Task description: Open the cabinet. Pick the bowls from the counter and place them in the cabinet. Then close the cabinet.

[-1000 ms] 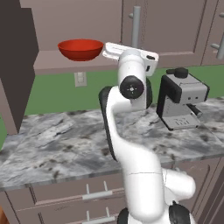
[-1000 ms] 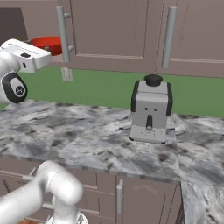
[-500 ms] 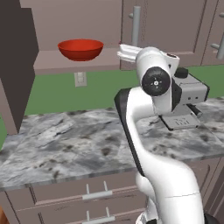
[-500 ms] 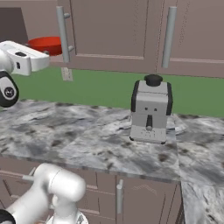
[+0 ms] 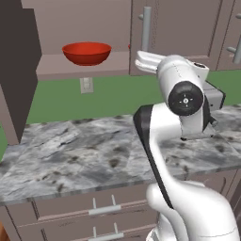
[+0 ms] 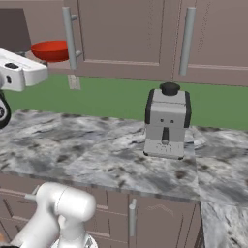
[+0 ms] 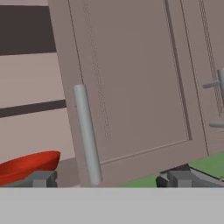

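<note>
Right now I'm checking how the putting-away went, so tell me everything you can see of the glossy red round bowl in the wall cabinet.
The glossy red round bowl is wide, shallow and plain, like glazed ceramic or plastic. It sits upright on the bottom board of the open left half of the mauve-brown wall cabinet, beside the closed right door's grey bar handle. It shows no contents, and nothing else touches it. The open gripper is near but apart from it.

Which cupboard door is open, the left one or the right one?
The left door of the cabinet is open, swung out toward us beside the red bowl on the cabinet floor. The right door is shut flat, its grey handle facing out.
</note>
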{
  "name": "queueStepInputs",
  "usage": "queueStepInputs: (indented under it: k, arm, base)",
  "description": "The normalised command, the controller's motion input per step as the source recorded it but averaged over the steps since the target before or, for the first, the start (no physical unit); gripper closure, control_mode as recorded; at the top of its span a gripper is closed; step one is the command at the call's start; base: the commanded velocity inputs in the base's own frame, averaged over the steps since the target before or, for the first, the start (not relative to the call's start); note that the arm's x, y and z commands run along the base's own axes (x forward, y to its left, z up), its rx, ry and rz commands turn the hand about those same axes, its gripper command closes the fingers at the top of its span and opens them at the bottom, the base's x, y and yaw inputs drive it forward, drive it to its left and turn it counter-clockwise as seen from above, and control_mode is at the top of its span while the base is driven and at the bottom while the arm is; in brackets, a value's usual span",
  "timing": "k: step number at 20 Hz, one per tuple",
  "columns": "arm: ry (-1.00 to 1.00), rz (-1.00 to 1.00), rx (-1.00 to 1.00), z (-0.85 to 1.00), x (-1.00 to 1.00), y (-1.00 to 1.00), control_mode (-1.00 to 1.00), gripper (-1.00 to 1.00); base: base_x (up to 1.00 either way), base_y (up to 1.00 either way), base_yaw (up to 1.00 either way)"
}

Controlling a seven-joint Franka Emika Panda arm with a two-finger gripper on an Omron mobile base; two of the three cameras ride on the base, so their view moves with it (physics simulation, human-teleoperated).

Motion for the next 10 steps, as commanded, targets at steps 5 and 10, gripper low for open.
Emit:
queueStepInputs:
  k: [5, 10]
  arm:
    - [0.00, 0.00, 0.00, 0.00, -0.33, 0.00, -1.00, -1.00]
    - [0.00, 0.00, 0.00, -0.01, -0.59, 0.01, -1.00, -1.00]
  base:
    - [0.00, 0.00, 0.00]
    - [0.00, 0.00, 0.00]
